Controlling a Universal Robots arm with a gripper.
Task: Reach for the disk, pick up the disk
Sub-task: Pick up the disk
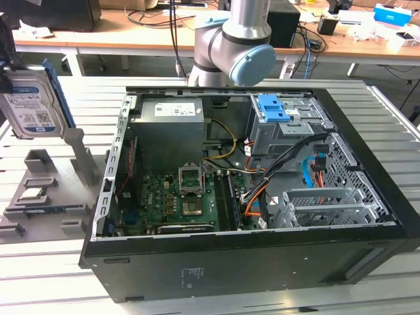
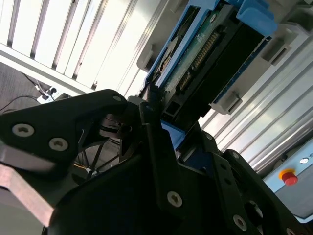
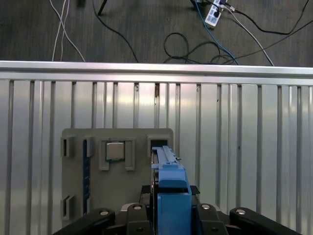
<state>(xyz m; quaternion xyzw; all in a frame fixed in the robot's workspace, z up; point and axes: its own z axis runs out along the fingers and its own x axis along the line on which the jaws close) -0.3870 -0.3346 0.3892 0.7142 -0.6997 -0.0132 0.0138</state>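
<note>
The disk (image 1: 29, 105) is a silver hard drive with a white-and-blue label and a blue edge frame. It stands on edge, tilted, at the exterior view's far left over the grey slotted stand (image 1: 46, 190). Whether it touches the stand I cannot tell. In the first wrist view my gripper (image 3: 168, 215) has a dark finger on each side of the disk's blue frame (image 3: 170, 186), shut on it. The second wrist view shows the disk's circuit-board face (image 2: 205, 49) running out from between the fingers (image 2: 151, 122).
An open black computer case (image 1: 262, 197) takes up the middle of the slatted metal table (image 1: 52, 289), with a blue latch piece (image 1: 273, 108) inside at the back. The arm's elbow (image 1: 236, 46) rises behind it. A small square chip (image 3: 115, 150) sits on the stand. Cables lie on the floor (image 3: 195, 44).
</note>
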